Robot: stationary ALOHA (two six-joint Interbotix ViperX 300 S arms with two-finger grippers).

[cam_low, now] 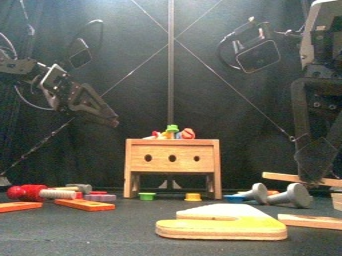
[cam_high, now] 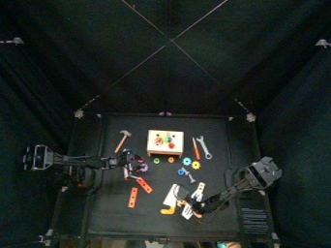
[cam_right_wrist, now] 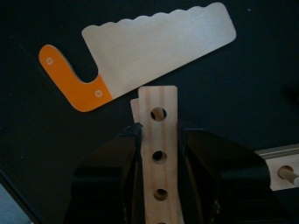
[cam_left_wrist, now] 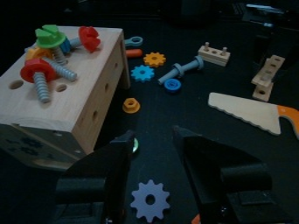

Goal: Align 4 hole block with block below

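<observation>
Dim overhead light is falling on the black curtains (cam_high: 77,58); the front view's nearest wooden piece (cam_low: 221,228) is perhaps blurring slightly.

There are no words, numbers, labels or signs to read in any of the pictures, except a block of small white print at the lower right of the top view, too blurred to make out.
</observation>
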